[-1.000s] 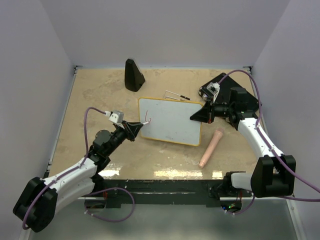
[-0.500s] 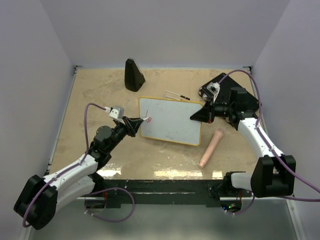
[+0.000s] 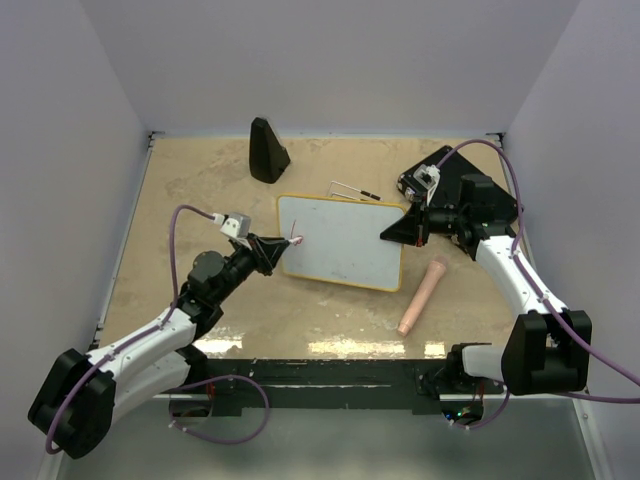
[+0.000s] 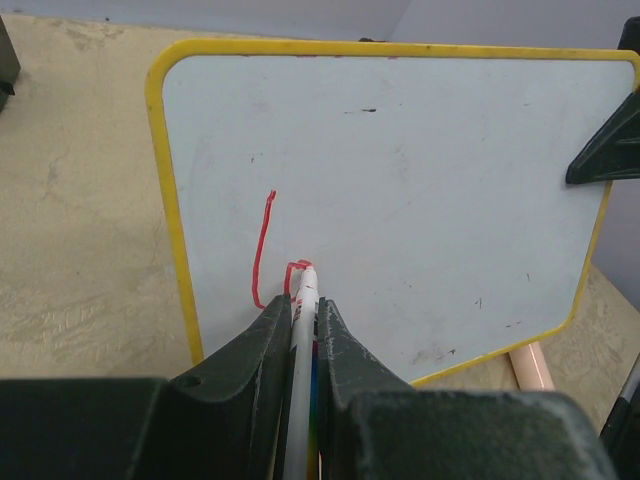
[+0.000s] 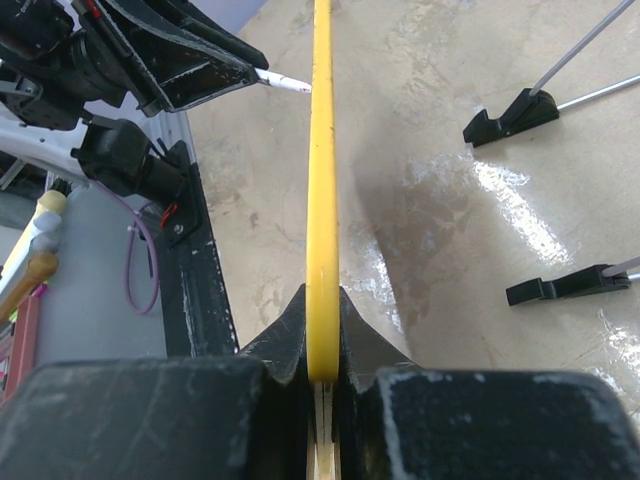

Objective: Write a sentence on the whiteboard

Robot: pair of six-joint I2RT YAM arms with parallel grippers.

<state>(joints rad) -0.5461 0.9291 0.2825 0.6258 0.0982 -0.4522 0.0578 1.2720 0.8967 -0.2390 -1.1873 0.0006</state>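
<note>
Left wrist, red sentence (image 4: 262, 250) strokes on whiteboard (image 4: 420, 180), right wrist, rim (image 5: 322, 200) edge-on

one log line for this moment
left gripper: shut on marker, tip on whiteboard | right gripper: shut on whiteboard rim | sentence: first strokes only

Your table (image 3: 180, 200) is tan and mottled, with a glossy sheen toward the near edge. A black wedge (image 3: 267, 152) stands on it at the back left. Two thin wire rods with black feet (image 3: 355, 191) lie just behind the whiteboard (image 3: 345, 240) (both feet show plainly from the right wrist). A pink cylinder (image 3: 422, 295) lies near the board's right front corner.
</note>
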